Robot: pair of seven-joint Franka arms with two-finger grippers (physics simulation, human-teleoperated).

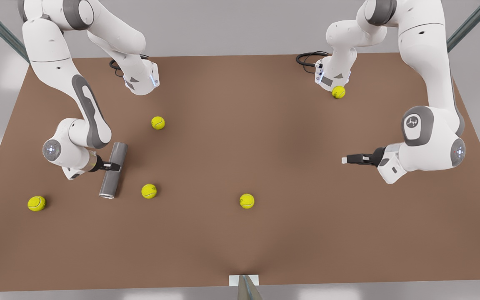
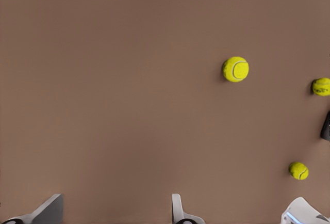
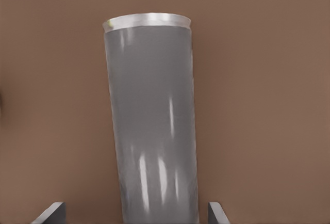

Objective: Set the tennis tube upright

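I am counting one tennis tube, lying on its side on the one brown table. Taking the tube as my landmark, I am counting five tennis balls in all. One tennis ball is sitting just beside the tube's rimmed end, toward the front view's right. A second is lying near the tube's plain end, also toward the front view's right. A third is lying on the tube's other side. A fourth is sitting well apart from the tube, and a fifth farther still. I am seeing two arms, each carrying one gripper.
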